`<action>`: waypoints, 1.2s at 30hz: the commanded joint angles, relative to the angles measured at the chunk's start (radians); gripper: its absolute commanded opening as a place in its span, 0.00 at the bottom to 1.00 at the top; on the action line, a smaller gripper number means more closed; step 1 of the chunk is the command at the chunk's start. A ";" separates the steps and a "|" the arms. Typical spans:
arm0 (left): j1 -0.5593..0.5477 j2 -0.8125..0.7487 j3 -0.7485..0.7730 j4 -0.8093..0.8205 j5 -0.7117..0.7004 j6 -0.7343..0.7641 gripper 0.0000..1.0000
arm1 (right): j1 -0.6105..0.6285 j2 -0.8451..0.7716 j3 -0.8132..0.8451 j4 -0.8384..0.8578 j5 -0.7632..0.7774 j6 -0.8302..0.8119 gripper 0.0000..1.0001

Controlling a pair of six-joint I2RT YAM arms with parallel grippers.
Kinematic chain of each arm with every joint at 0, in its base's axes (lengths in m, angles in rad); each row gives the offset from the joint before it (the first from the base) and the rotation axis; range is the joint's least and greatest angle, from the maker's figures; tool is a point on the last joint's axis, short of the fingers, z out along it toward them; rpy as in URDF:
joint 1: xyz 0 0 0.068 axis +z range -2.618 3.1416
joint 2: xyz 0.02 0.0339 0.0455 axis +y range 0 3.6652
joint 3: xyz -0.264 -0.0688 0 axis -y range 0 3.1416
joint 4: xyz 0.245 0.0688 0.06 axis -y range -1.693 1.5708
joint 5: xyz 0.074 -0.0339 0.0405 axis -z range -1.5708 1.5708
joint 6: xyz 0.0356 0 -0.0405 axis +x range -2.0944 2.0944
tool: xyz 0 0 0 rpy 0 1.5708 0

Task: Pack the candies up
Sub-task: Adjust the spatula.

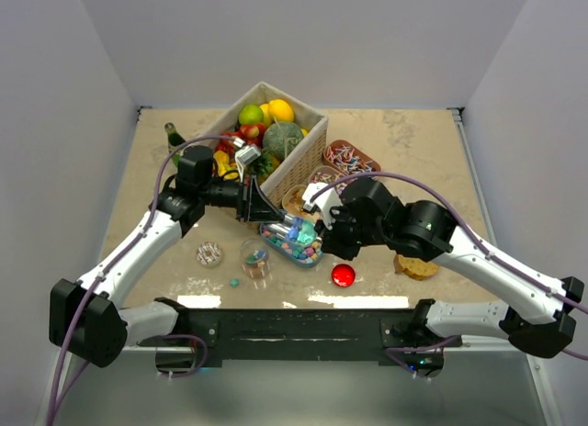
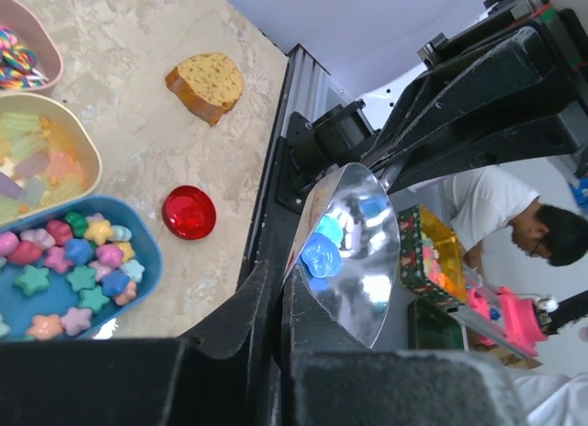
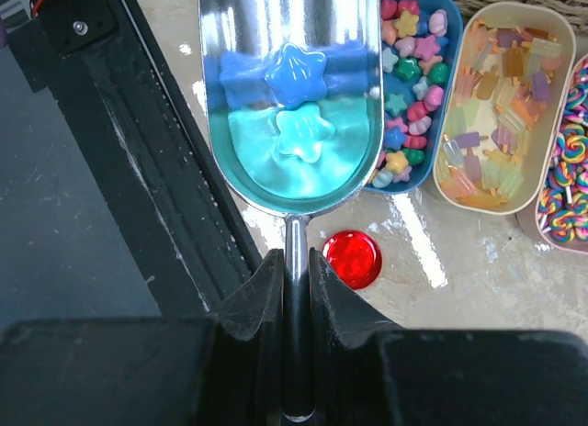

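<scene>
My right gripper (image 3: 296,261) (image 1: 323,233) is shut on the handle of a metal scoop (image 3: 303,183). The scoop holds a blue star candy (image 3: 296,75) and a teal star candy (image 3: 303,134). It hovers at the near edge of a blue tray (image 3: 457,77) (image 1: 312,259) full of pastel candies (image 3: 413,86) (image 2: 78,261). My left gripper (image 2: 280,279) (image 1: 266,213) is shut, its tips right at the scoop's rim (image 2: 354,252). It pinches the rim. A clear cup (image 1: 254,258) with some candies stands left of the tray.
A yellow tray of gummies (image 3: 501,105) (image 2: 37,160) and a pink tray of striped sweets (image 3: 570,169) (image 1: 349,157) lie beyond. A red disc (image 1: 343,275), bread slice (image 1: 418,265), doughnut (image 1: 209,253), loose teal candy (image 1: 234,282) and fruit basket (image 1: 308,164) surround them.
</scene>
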 commanded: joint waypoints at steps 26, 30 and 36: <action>-0.008 -0.105 -0.194 0.303 0.050 -0.340 0.00 | 0.001 0.093 0.023 0.276 -0.129 0.087 0.06; -0.008 -0.110 -0.207 0.332 0.042 -0.375 0.00 | 0.001 0.099 0.012 0.267 -0.128 0.082 0.11; 0.002 -0.114 -0.239 0.430 0.042 -0.463 0.00 | 0.003 0.083 -0.023 0.271 -0.105 0.091 0.19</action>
